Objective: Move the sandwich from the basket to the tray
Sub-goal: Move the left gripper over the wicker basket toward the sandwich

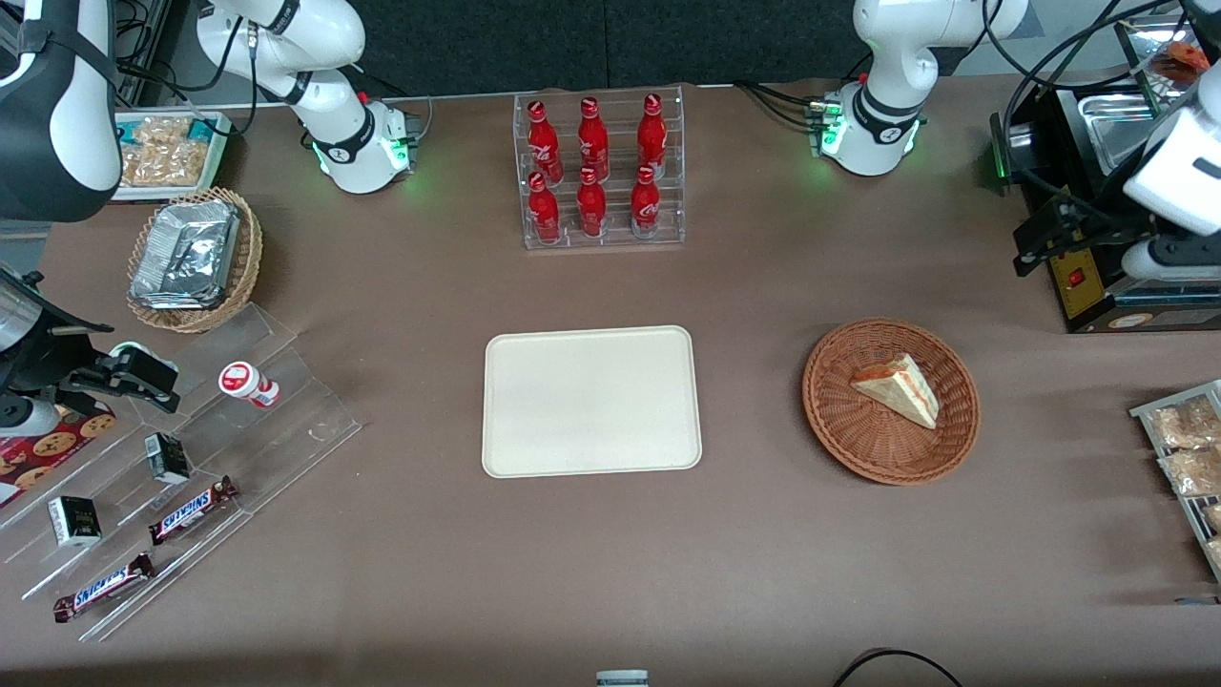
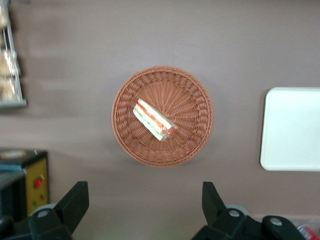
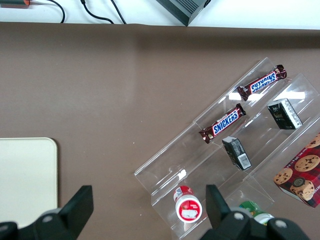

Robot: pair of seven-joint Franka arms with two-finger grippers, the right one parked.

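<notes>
The sandwich [image 1: 901, 386] [image 2: 154, 120], a clear-wrapped white wedge with orange-red filling, lies in the round reddish-brown wicker basket [image 1: 858, 448] [image 2: 192, 97]. The cream rectangular tray [image 1: 591, 401] [image 2: 292, 130] lies flat on the brown table beside the basket, toward the parked arm's end, with nothing on it. My left gripper [image 1: 1045, 239] [image 2: 144, 202] hangs open high above the table. It is farther from the front camera than the basket and toward the working arm's end. Nothing is between its black fingers [image 2: 75, 200].
A clear rack of red bottles [image 1: 601, 172] stands farther from the front camera than the tray. A black machine [image 1: 1097, 143] with a yellow panel sits close to the gripper. Bagged snacks [image 1: 1183, 448] lie at the working arm's end. Stepped acrylic racks [image 1: 191, 448] and a foil-pack basket [image 1: 191, 258] are at the parked arm's end.
</notes>
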